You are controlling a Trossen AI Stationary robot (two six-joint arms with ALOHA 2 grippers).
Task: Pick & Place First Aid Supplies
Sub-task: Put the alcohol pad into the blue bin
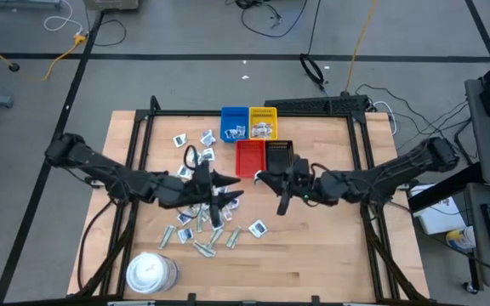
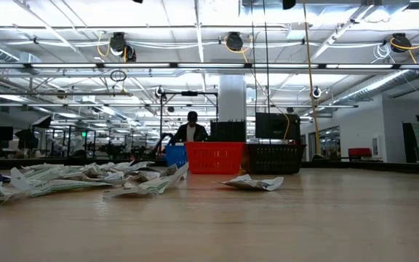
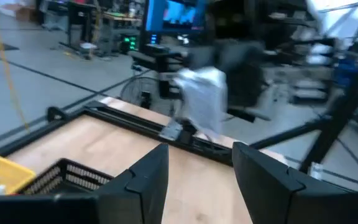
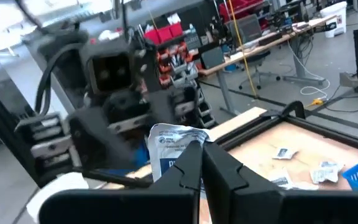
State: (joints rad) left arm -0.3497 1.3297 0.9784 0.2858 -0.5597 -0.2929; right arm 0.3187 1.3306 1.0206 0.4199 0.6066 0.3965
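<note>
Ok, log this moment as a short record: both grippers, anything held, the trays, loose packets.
left gripper: open, empty, above the table's middle
right gripper: shut on a white flat wrapped packet, facing the left gripper
blue plastic tray, yellow plastic tray: packets inside
red plastic tray, black plastic tray: next row, side by side
loose packets: scattered on wooden table
round white tub: left near edge

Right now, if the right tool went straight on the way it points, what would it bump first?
Probably the left tool, open and facing it. The white packet in the right tool would touch first; depth is unclear.
</note>
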